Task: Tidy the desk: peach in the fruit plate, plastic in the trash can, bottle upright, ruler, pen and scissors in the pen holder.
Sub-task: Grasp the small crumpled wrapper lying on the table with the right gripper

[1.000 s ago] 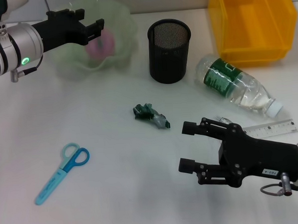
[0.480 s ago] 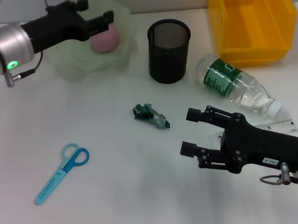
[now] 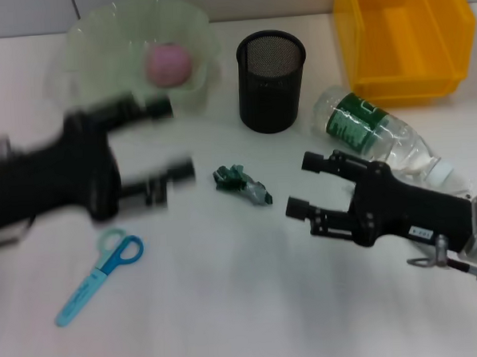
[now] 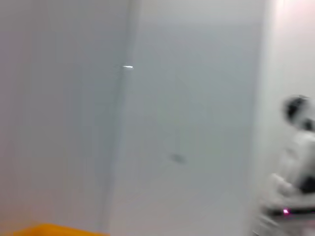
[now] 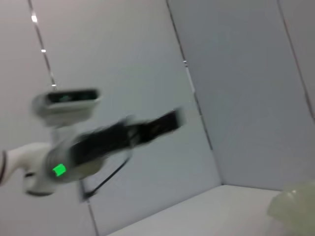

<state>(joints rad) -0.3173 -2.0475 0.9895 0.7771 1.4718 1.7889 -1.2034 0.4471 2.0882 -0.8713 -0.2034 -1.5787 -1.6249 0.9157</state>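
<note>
White and matte, the desk (image 3: pixel 229 307) runs back to a pale grey panelled wall. At eleven o'clock a translucent, ruffled green fruit plate (image 3: pixel 95 42) holds the round pink peach (image 3: pixel 168 64). Just right of it, at twelve, stands a cylindrical black wire-mesh pen holder (image 3: pixel 272 81), and a glossy yellow plastic bin (image 3: pixel 403 38) fills one o'clock. A clear plastic bottle (image 3: pixel 376 139) lies on its side at two o'clock, white cap toward the near right; its green label carries writing too small to read. At centre sits the crumpled dark green plastic wrapper (image 3: pixel 243 184). Scissors (image 3: pixel 98 274) with light blue sheath and blue-teal loop handles lie flat at eight o'clock. The left gripper (image 3: pixel 169 142), black and motion-blurred, hangs over the desk at nine o'clock, fingers spread wide and empty. The right gripper (image 3: pixel 303 185), black, sits at four o'clock just right of the wrapper, fingers likewise apart with nothing between them.
</note>
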